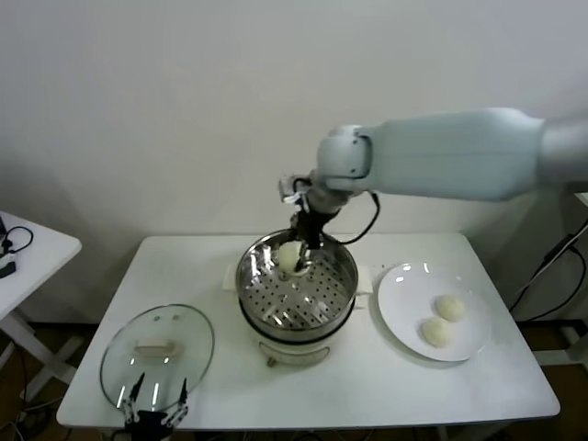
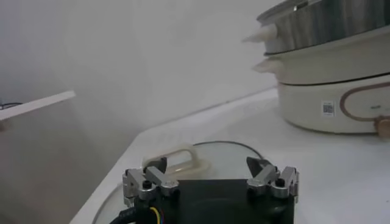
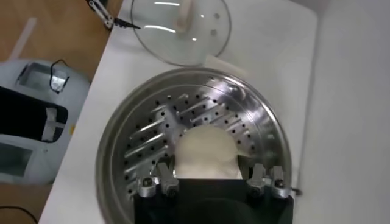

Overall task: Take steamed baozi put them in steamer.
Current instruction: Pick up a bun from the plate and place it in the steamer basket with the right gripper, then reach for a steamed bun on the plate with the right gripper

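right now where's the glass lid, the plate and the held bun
glass lid [image 1: 157,354], head view, on its handle
plate [image 1: 404,294], head view, bare left part
held bun [image 3: 206,151], right wrist view, its domed top

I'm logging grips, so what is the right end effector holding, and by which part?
The right end effector holds one steamed baozi by its opposite sides, above the steamer.

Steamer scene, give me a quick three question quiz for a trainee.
1. True or false: the right gripper holds a baozi over the steamer.
2. How many baozi lie on the white plate?
3. Where is the glass lid? A) on the steamer B) on the table by the left gripper C) on the plate

Key: 1 true; 2 two; 3 B
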### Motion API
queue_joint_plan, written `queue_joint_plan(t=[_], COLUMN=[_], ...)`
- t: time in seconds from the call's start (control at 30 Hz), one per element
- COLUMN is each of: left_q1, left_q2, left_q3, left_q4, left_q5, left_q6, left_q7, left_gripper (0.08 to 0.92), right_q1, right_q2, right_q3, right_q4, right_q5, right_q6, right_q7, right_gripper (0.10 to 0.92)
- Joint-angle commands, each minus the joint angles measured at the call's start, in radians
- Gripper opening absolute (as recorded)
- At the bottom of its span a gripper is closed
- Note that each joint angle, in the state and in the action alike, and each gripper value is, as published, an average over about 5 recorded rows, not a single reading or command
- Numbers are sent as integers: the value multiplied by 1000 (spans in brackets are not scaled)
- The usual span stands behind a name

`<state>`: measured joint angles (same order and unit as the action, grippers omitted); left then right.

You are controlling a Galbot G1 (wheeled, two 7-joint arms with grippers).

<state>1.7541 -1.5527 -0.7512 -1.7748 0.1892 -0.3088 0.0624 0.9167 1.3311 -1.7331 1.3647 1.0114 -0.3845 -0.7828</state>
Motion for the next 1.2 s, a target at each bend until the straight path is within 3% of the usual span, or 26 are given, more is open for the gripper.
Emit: queue_joint_plan(t=[0.03, 0.2, 0.47, 0.67, 0.97, 1.2], left_q1=[-2, -6, -15, -15, -1, 9], left_q2=[1, 1, -3, -3, -4, -5], left_q3=[-7, -10, -7, -7, -14, -12], left_q4=[5, 11, 15, 11, -12, -15], left_q5=[3, 4, 9, 10, 8, 10], left_q6=[-4, -5, -3, -1, 6, 3], left_q7=[0, 1, 2, 3, 4, 4], left_gripper=[823, 823, 823, 823, 823, 823], right_q1=[-221, -290, -317, -257, 141, 280], right_q2=[180, 227, 230, 185, -130, -430], right_q3=[31, 42, 47, 64, -116, -350], right_q4=[-209, -320, -329, -279, 24, 220], right_q5=[-81, -118, -137, -139, 3, -136], right_q6=[-1, 14, 18, 29, 79, 109], right_q7=[19, 10, 13, 6, -138, -145], right_gripper=[687, 687, 690, 792, 823, 823])
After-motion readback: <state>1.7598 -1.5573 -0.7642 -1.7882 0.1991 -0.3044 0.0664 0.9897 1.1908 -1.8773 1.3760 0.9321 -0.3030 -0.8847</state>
